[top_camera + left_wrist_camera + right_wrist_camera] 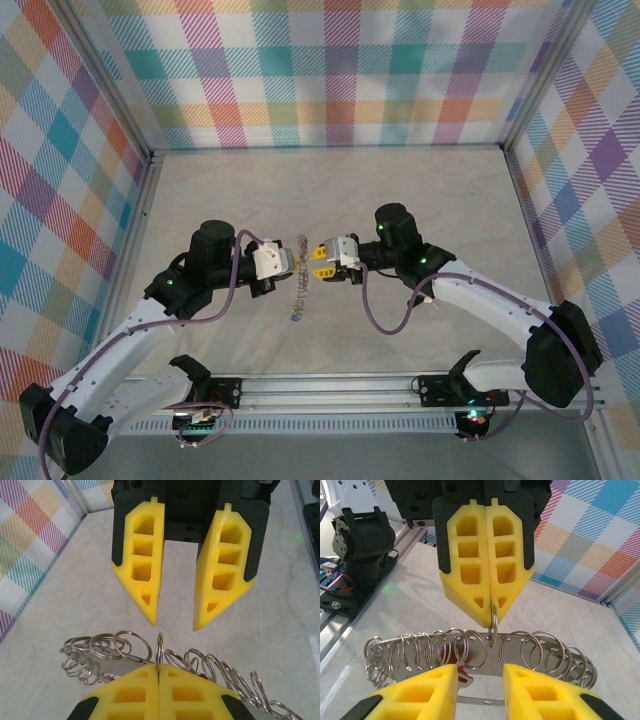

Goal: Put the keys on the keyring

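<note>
Keyring [493, 629]: stands upright over mid table [420, 190], clamped in left gripper [490, 617]; faces right gripper [174, 625], fingers apart. Belongs to strip [540, 652] of rings. Carries no key; red key [462, 670] seemingly beneath, so nearly all left

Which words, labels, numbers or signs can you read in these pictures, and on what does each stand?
None can be read.
The metal strip of rings, the plaid walls and the table bear no writing.
The circuit board by the rail is too small to show any marking.
</note>
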Controlling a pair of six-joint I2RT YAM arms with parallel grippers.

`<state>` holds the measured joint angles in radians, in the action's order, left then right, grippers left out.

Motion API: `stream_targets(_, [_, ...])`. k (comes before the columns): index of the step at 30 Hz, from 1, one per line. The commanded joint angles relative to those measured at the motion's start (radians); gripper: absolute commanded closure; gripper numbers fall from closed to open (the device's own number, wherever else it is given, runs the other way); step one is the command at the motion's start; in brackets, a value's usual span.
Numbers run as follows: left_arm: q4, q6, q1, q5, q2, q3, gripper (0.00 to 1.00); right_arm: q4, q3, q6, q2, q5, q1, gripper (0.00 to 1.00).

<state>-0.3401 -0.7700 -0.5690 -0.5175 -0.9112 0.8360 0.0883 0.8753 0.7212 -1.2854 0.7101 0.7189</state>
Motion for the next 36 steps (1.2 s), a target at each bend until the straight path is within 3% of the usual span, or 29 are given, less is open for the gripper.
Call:
stream_targets(1, [0.006, -0.035, -0.003, -0.027, -0.005, 0.048, 1.00, 0.031, 0.026, -0.009, -0.004, 0.009, 0.012, 0.71])
stream_targets(10, [0.009, -0.031, -0.005, -0.037, -0.024, 0.054, 1.00, 0.055, 0.042, -0.021, -0.045, 0.010, 0.034, 0.78])
stream_targets(25, [0.006, -0.040, -0.006, -0.056, -0.027, 0.043, 1.00, 0.088, 0.022, -0.040, -0.028, -0.032, 0.034, 0.76])
stream_targets(36, [0.008, -0.028, -0.008, -0.055, -0.027, 0.047, 1.00, 0.080, 0.037, -0.034, -0.038, -0.002, 0.047, 0.85])
